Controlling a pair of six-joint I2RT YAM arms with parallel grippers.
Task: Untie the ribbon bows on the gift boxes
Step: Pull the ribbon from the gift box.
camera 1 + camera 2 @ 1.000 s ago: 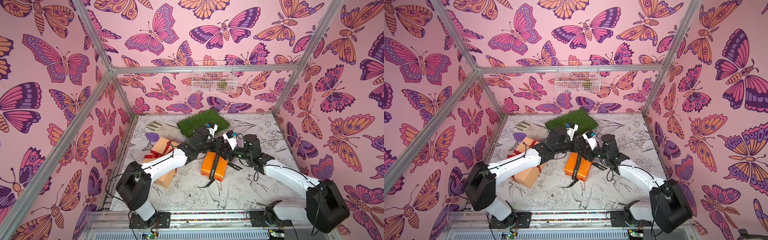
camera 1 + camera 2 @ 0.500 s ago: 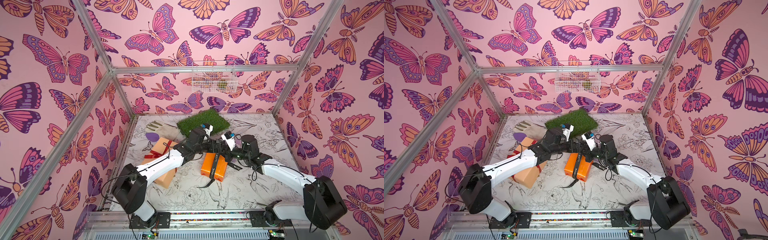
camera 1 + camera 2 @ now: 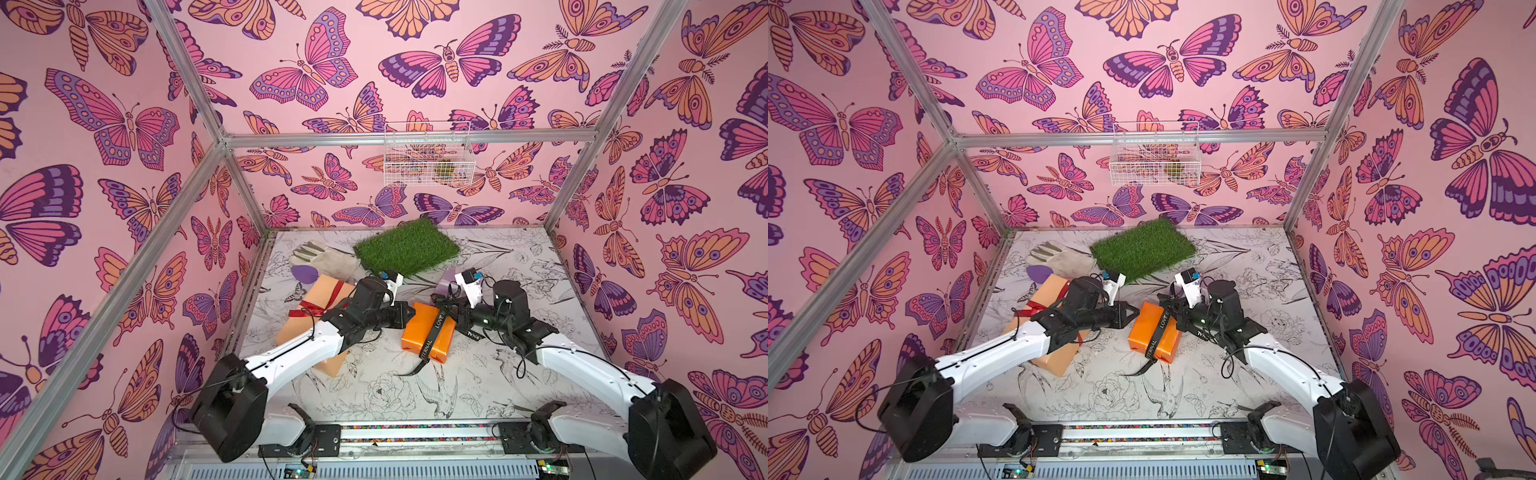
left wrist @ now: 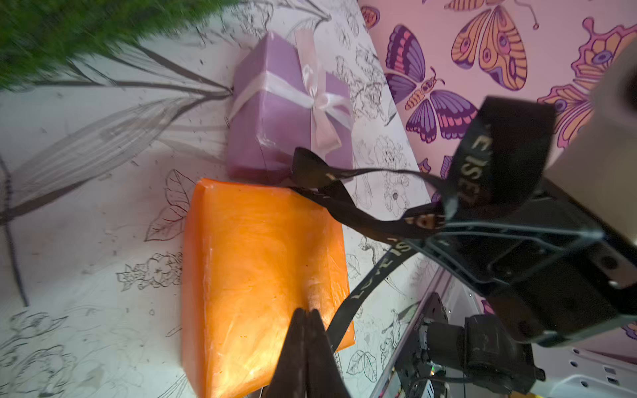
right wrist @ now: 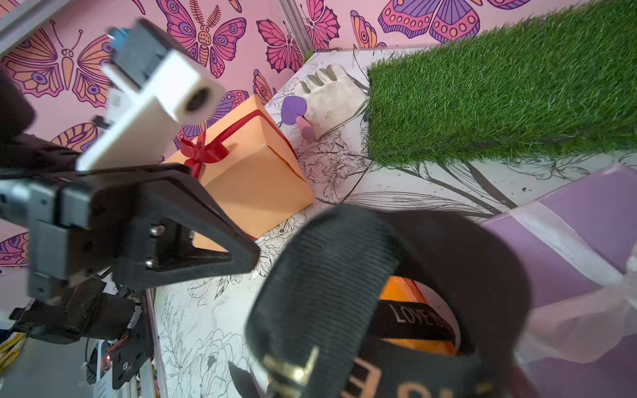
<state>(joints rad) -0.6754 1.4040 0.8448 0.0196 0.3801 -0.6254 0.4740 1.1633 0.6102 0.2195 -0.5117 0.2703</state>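
the left gripper [image 4: 306, 322] was clenched and empty, tips over the orange box [image 4: 255, 268] mid-table. the right gripper [image 3: 448, 306] pinched the black ribbon [image 4: 362, 293], which trailed loose across that box. the lilac box [image 4: 272, 138] sat just beside, pale ribbon [image 4: 310, 100] tied.

walls [image 3: 124, 124]: pink butterfly print | floor [image 3: 415, 395]: white, black floral sketches | frame [image 3: 311, 140]: aluminium

The left jaws backed off orange box [image 3: 415, 338]; right jaws closed on black ribbon [image 3: 434, 332].
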